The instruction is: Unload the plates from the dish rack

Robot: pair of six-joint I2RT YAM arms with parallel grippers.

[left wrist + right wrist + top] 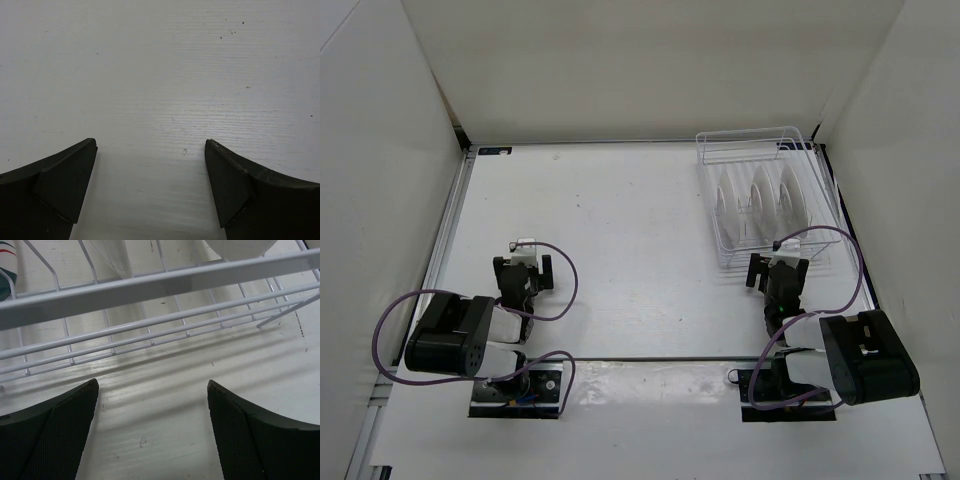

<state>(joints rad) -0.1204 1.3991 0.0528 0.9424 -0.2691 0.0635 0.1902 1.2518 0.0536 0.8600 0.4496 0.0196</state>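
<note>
Plates (761, 198): at least three white discs stand on edge, side by side, inside the dish rack (756, 133); the exact count is not clear from the top view. The rack sits on the bench (620, 220) in the upper right of the top frame, close to the right-hand wall panel (910, 130).

Right wrist view: the rack's lower wire rails (160, 285) run across the upper half of the frame. A green and red plate rim (6, 271) shows at the upper left edge and a plain white plate surface (240, 246) at the top right. Both sit behind the rails.

Right gripper (778, 268): just below the rack's near end in the top frame, pointing at it. Its fingers (240, 435) are spread wide, with only bare bench between them, and they stop short of the wires.

Left gripper (524, 262): lower left of the top frame, well apart from the rack. Left wrist view shows its fingers (65, 185) spread, nothing between them, over scuffed white bench (160, 75).

Purple cables (395, 320) loop beside both arm bases at the bottom of the top frame.
</note>
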